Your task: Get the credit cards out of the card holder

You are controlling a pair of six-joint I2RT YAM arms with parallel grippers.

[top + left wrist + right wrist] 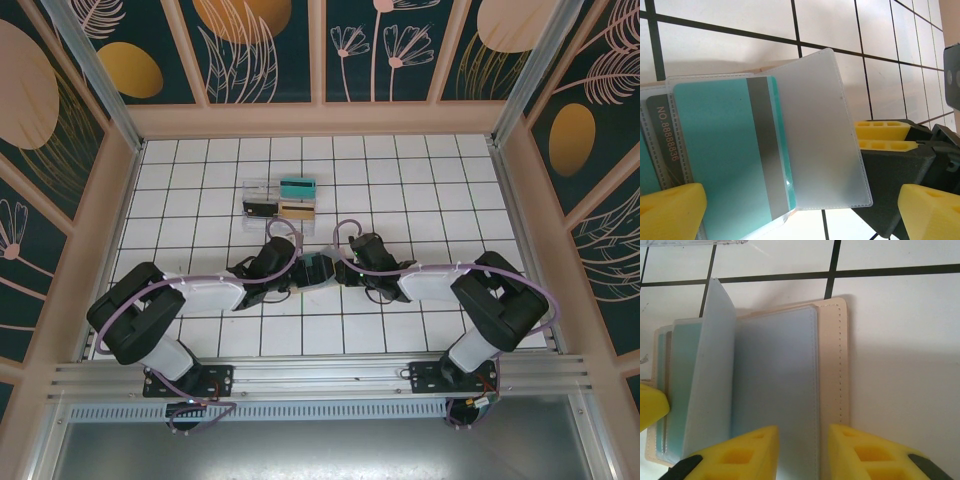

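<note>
Card holder (318,268) lies open on the surface (715,45) between both arms, with a teal credit card (720,150) in its clear pocket. Left hand (801,214) gapes wide around that card. Right hand (802,455) rests on the cover with its fingers slightly apart; whether it pinches or presses I cannot tell. Best to close on the card's edge alone, then draw it flat along the pocket.

Both arms reach inward. Left gripper (296,278) and right gripper (342,270) meet at card holder (318,267). Just behind, clear tray (260,188) holds teal card (298,187), black card (259,209), tan card (297,210).
</note>
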